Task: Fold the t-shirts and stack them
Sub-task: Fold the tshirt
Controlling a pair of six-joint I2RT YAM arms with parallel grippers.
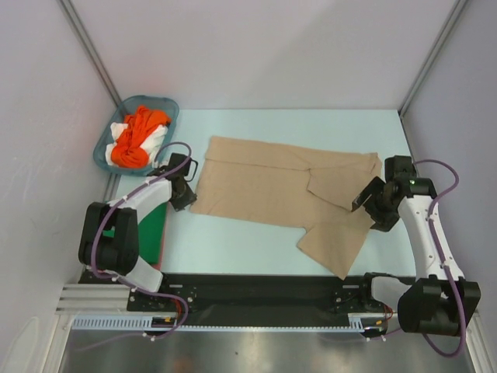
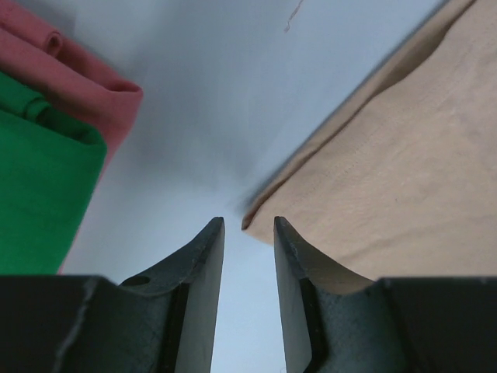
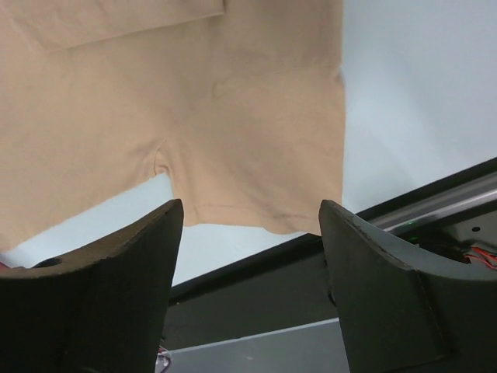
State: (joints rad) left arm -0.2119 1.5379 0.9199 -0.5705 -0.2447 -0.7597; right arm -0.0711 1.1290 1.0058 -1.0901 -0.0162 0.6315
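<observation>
A tan-beige t-shirt [image 1: 272, 186] lies spread on the table, one sleeve [image 1: 338, 242] reaching toward the near edge. My left gripper [image 1: 183, 193] is open and empty at the shirt's left bottom corner [image 2: 252, 219], which sits just past the fingertips. My right gripper [image 1: 374, 208] is wide open and empty above the shirt's right side; its view shows the sleeve [image 3: 256, 155]. An orange shirt [image 1: 137, 138] and a white shirt [image 1: 152, 140] lie in the basket. A dark green shirt [image 2: 39, 179] lies on a reddish one [image 2: 85, 85] at the left.
A teal plastic basket [image 1: 161, 104] stands at the back left by the wall. The folded stack [image 1: 155, 233] sits beside the left arm. A black rail [image 1: 256, 291] runs along the near table edge. Grey walls enclose the table.
</observation>
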